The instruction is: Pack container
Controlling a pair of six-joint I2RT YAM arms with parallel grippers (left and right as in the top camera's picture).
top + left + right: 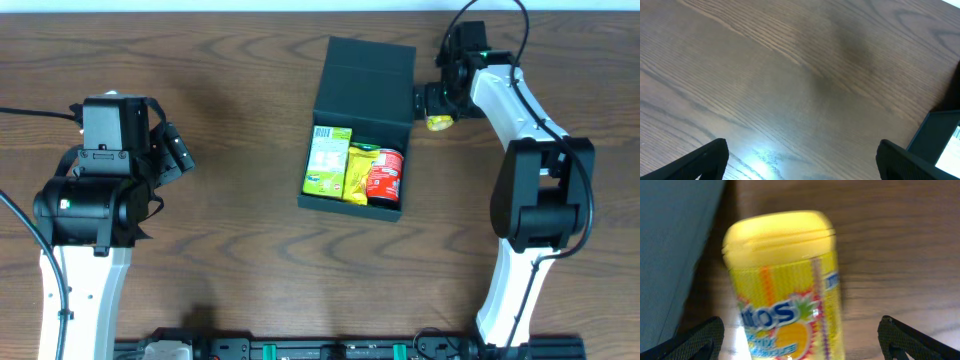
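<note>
The container (360, 130), a dark teal-black box, sits open at mid-table with its flap lid (368, 75) folded back. Inside lie a green-white carton (327, 160), a yellow pouch (358, 172) and a red pack (385, 175). A yellow candy bottle (438, 122) lies on the table just right of the box. My right gripper (436, 105) hovers over it. In the right wrist view the bottle (785, 280) lies between the open fingers (702, 340), apart from both. My left gripper (178, 150) stands open and holds nothing at the far left, above bare wood (802, 160).
A corner of the box (940, 135) shows at the right edge of the left wrist view. The table is brown wood. Both arm bases stand at the near edge, left (85, 280) and right (520, 290).
</note>
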